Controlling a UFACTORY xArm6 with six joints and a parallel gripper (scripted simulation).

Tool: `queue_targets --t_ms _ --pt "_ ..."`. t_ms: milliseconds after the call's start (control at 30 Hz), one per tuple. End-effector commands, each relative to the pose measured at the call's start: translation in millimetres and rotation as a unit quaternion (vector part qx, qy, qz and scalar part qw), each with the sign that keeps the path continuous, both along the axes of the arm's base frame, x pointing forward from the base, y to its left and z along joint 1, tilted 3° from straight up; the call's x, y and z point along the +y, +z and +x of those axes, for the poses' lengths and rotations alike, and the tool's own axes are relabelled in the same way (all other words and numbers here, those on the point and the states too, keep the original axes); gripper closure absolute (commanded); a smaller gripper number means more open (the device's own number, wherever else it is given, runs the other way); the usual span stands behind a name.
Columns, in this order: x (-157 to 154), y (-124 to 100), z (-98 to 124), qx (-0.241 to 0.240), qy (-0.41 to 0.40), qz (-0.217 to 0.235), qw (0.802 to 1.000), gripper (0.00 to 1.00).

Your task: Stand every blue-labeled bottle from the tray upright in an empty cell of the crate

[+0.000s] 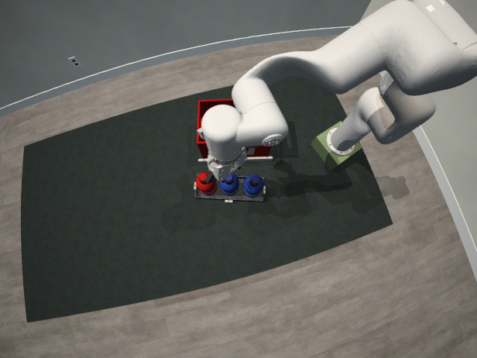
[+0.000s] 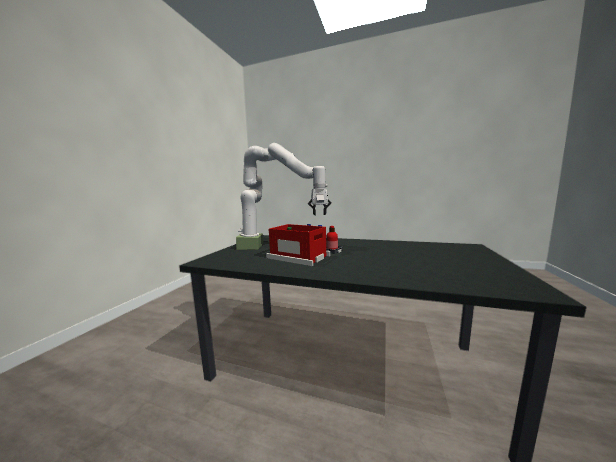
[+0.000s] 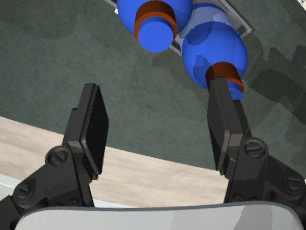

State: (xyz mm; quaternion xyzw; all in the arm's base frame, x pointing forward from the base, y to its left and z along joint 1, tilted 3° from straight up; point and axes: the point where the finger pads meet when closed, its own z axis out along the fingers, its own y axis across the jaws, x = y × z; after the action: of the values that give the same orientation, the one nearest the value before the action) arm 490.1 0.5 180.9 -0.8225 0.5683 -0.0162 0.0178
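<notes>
Standing upright on the tray (image 1: 244,199) (image 2: 340,248) (image 3: 242,17), the middle blue bottle (image 1: 229,186) (image 3: 155,17) and the end blue bottle (image 1: 253,187) (image 2: 309,225) (image 3: 215,50) are showing their blue caps above brown necks. Neither is sitting in the crate (image 1: 202,149) (image 2: 319,246). The red bottle (image 1: 205,186) (image 2: 332,242) is standing at the tray's other end, beside the middle blue one.

The gripper (image 1: 224,173) (image 2: 320,212) (image 3: 155,99) is hanging above the bottles with its fingers parted and is gripping nothing. In the wrist view, one finger is overlapping the end bottle's neck, while the exterior view is showing the fingertips hovering higher than the caps.

The crate is resting level on the table (image 1: 116,232) (image 2: 425,270) (image 3: 50,75), next to the tray, with pale strips (image 1: 260,158) (image 2: 290,259) lying along its foot. The arm (image 1: 348,62) (image 2: 292,162) is hiding much of the inside from above, so the number of bottles inside is staying unclear.

Farther out, the arm is rising from a green block (image 1: 323,151) (image 2: 248,243) near the table's edge and is reaching over the crate.
</notes>
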Motion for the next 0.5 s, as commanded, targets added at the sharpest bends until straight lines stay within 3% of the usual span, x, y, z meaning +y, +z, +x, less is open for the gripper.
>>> queue_targets --t_ms 0,467 --pt "0.2 1.9 1.3 -0.002 0.0 0.0 1.0 0.35" --pt "0.3 0.7 1.4 -0.002 0.0 0.0 1.0 0.35"
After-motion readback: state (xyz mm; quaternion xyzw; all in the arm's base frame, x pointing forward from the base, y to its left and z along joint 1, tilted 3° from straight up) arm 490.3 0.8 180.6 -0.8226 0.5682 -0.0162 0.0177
